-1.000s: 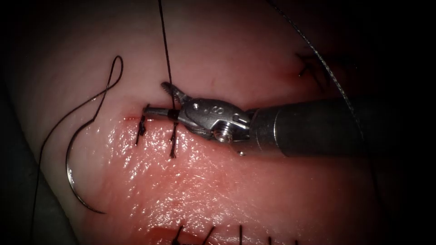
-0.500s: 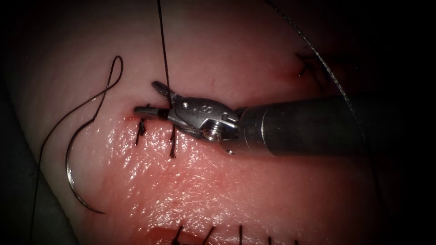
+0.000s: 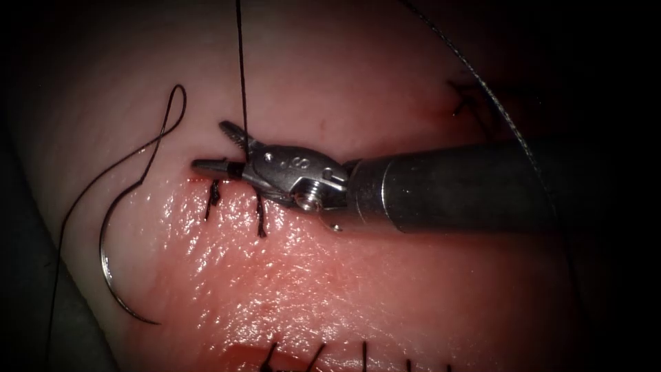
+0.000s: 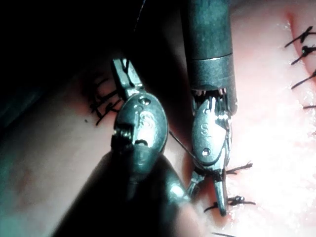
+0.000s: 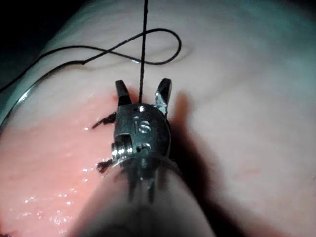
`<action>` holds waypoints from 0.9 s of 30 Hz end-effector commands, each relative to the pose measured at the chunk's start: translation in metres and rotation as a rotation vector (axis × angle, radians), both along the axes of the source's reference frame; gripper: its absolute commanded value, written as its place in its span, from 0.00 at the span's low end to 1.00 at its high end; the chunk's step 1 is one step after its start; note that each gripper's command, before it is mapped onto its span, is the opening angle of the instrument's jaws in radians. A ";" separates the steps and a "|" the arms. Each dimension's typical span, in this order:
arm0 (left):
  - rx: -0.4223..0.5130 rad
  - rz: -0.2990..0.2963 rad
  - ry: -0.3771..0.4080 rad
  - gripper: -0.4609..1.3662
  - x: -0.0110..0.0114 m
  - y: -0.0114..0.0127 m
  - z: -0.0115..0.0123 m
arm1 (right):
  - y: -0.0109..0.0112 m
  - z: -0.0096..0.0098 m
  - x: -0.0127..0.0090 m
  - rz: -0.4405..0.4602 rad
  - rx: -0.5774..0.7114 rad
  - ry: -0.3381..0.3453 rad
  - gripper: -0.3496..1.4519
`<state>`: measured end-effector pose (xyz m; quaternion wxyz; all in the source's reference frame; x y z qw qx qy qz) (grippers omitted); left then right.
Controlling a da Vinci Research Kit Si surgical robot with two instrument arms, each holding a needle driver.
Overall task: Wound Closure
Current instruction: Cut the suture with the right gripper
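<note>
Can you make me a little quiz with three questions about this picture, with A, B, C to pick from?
1. Where is the needle?
A. In the right tool
B. Lying loose on the tissue, left of the cut
C. Stuck through the cut

2. How many stitches sit just below the right tool's jaws?
A. None
B. Two
C. Five

3. How are the right tool's jaws?
A. Open, holding nothing, thread running between them
B. Shut on the needle
C. Shut on the tissue

Answers:
1. B. The needle rests on the tissue, held by no tool.
2. B. Two dark stitches cross the cut there.
3. A. The right tool gapes around the taut thread.
</note>
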<state>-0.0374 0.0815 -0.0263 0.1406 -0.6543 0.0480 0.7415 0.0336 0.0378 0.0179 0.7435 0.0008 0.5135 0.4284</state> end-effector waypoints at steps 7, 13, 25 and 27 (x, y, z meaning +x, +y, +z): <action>0.001 0.000 0.002 0.06 -0.0007 -0.0001 0.0000 | 0.0002 0.0002 0.0007 -0.004 0.001 0.005 0.99; 0.001 0.003 0.001 0.06 -0.0009 -0.0004 -0.0001 | 0.0004 0.0003 0.0009 -0.003 0.001 0.004 0.99; 0.001 0.003 0.001 0.06 -0.0009 -0.0005 -0.0002 | 0.0008 -0.0007 0.0011 0.004 -0.011 0.011 0.97; 0.001 0.003 0.001 0.06 -0.0009 -0.0005 -0.0002 | 0.0009 -0.0008 0.0011 0.004 -0.011 0.012 0.97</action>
